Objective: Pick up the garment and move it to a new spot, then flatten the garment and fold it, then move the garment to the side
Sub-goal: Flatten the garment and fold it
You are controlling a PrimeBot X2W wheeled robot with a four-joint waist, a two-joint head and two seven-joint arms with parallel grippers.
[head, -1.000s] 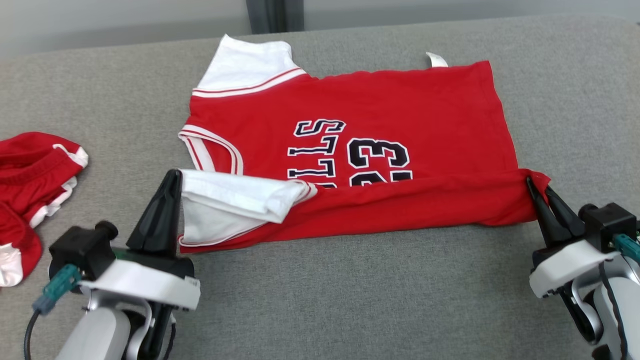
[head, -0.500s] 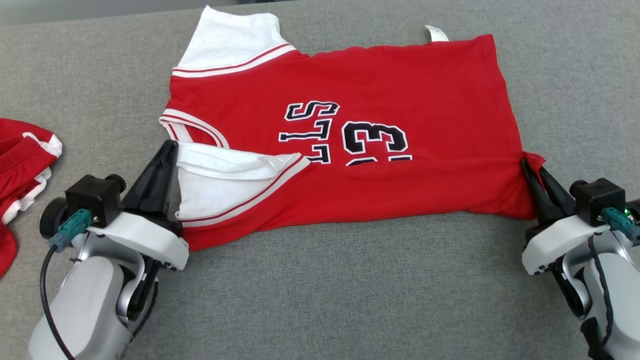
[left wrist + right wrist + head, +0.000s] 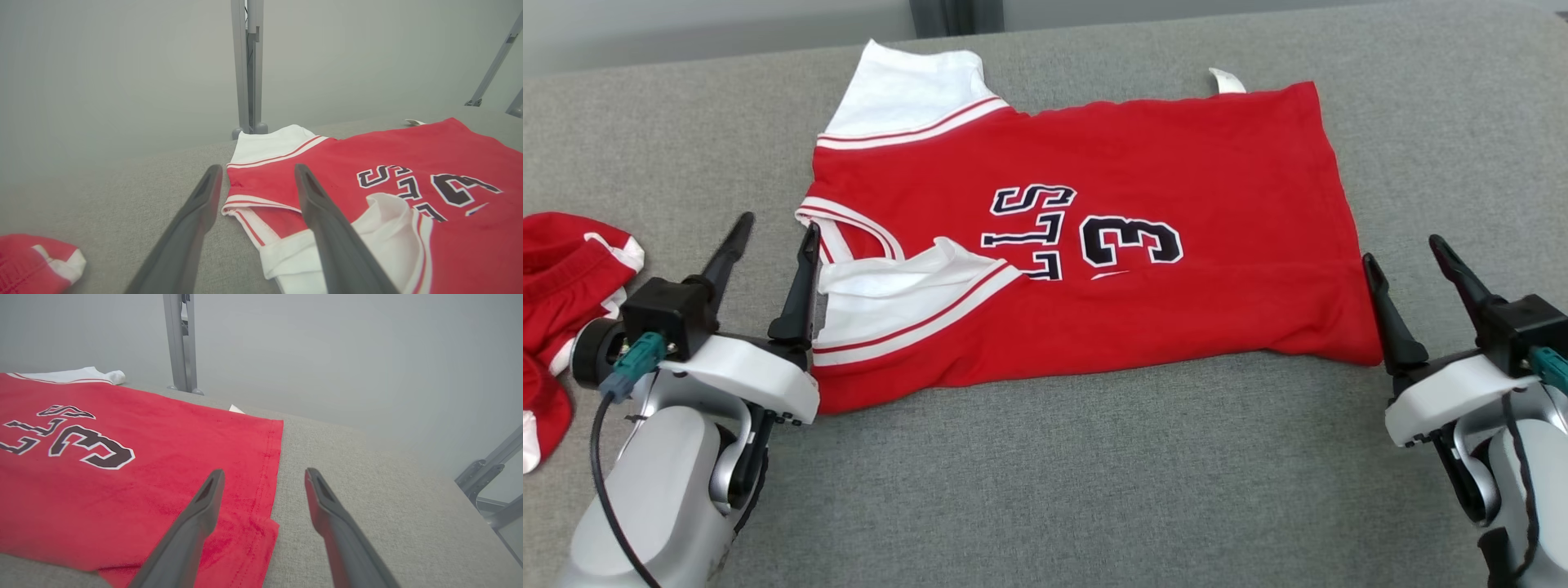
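Lower left, the left gripper (image 3: 778, 224) has its fingers spread and empty, one hard beside the white sleeve (image 3: 882, 294). Lower right, the right gripper (image 3: 1402, 250) gapes too, holding nothing at the hem corner (image 3: 1356, 347), both letting the fold lie. The jersey (image 3: 1217, 188) sits mid-frame on the grey tabletop (image 3: 1094, 490), near edge doubled over its numbers, so I'd call this one fold laid, more to come.

Head view: high, angled forward and down over the whole jersey (image 3: 1143, 163).
Left wrist view: low, close, at its white sleeve (image 3: 273, 143).
Right wrist view: low, close, at its hem (image 3: 271, 465).
Shared: the printed number (image 3: 1131, 242).
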